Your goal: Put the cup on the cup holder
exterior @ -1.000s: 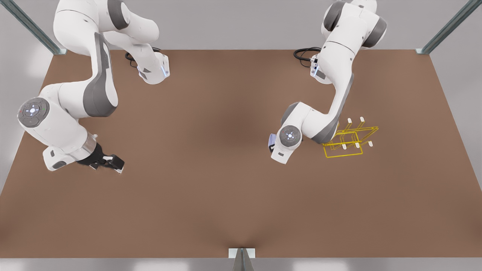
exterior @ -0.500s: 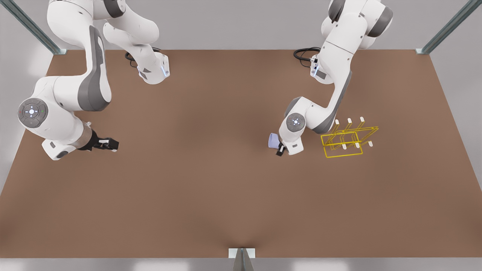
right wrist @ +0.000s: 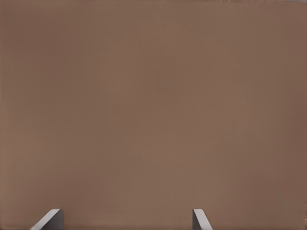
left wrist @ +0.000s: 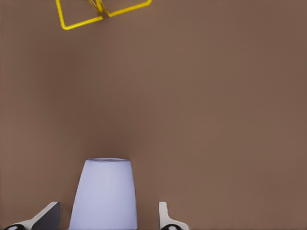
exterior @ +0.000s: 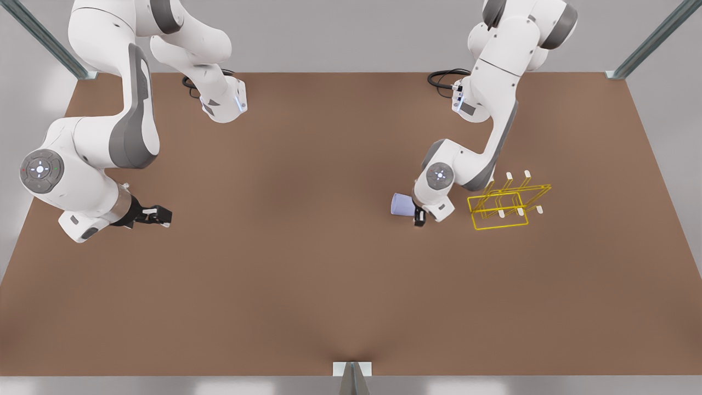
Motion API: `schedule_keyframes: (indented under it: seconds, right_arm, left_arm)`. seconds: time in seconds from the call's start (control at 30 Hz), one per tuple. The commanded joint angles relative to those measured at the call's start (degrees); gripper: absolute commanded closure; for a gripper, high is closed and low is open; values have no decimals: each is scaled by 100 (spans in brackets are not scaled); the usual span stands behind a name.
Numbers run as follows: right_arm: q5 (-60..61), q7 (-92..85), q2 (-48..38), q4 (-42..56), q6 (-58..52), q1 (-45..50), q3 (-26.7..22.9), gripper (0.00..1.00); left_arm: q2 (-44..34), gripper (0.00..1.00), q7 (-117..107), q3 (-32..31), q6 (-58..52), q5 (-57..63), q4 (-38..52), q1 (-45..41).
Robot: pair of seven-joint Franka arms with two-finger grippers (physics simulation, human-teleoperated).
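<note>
The lavender-blue cup (exterior: 402, 204) rests on the brown table, left of the yellow wire cup holder (exterior: 502, 226) in the front view. My left gripper (exterior: 415, 213) is low at the cup's right side. In the left wrist view the cup (left wrist: 103, 194) lies between the fingertips (left wrist: 164, 218) of the left gripper (left wrist: 109, 218), narrow end away from me, with a gap on each side, so the gripper is open. A corner of the cup holder (left wrist: 81, 22) shows farther off. My right gripper (exterior: 163, 215) waits open over bare table near the front view's left edge (right wrist: 127, 218).
Both arm bases (exterior: 225, 104) stand at the table's far edge with black cables beside them. Metal frame posts (exterior: 351, 376) mark the table's corners and front middle. Brown tabletop (exterior: 307, 274) stretches between the two grippers.
The left arm has come down and shifted toward the front view's right, uncovering the cup, which has stayed put. The right arm has drawn slightly back toward the front view's left.
</note>
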Motion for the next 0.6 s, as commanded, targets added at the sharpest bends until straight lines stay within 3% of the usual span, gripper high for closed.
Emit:
schedule_keyframes:
  seconds: [0.0,0.57]
  right_arm:
    - [6,-320,-6,2,-29,-2,0,0]
    - [138,-355,64,2,-2,-19,0,0]
  left_arm:
    - [76,0,531,-8,-139,-22,-20,-43]
    - [788,0,698,-184,573,-30,15,-69]
